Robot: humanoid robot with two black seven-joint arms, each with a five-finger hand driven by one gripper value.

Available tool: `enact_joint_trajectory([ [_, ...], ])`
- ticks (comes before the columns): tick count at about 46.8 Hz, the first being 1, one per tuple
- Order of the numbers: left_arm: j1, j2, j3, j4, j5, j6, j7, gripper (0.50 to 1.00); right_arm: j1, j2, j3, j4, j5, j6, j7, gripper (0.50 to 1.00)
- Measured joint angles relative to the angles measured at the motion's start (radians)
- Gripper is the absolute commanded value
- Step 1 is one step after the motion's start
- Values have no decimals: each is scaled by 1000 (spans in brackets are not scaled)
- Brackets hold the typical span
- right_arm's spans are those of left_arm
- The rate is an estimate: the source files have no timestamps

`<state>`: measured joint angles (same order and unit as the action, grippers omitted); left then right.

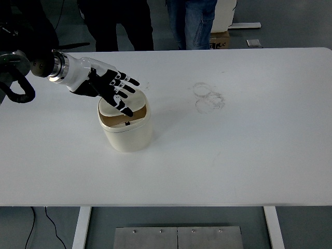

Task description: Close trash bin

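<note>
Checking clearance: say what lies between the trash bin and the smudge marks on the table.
Nothing: the head view shows bare white table between the trash bin and the smudge marks.

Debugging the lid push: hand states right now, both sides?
Left hand: open, fingers spread flat over the trash bin lid, holding nothing.
Right hand: not in view.

A white bench (233, 155) with faint ring smudges (207, 97) stands on grey floor (290, 26); two people's legs (189, 23) wait behind it, beside a cardboard box (220, 39).

Faint smudges (208, 97), possibly rings
</note>
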<state>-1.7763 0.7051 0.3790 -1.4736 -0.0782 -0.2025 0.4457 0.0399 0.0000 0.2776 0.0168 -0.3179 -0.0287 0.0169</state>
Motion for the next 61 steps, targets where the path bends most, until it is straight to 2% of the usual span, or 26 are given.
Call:
enact_joint_trajectory([
  [13, 0, -4, 1, -19, 0, 0, 20, 1000, 0, 0, 0, 0, 0, 0, 0, 991],
  [61, 8, -27, 33, -20, 2, 0, 22, 1000, 0, 0, 0, 0, 0, 0, 0, 989],
])
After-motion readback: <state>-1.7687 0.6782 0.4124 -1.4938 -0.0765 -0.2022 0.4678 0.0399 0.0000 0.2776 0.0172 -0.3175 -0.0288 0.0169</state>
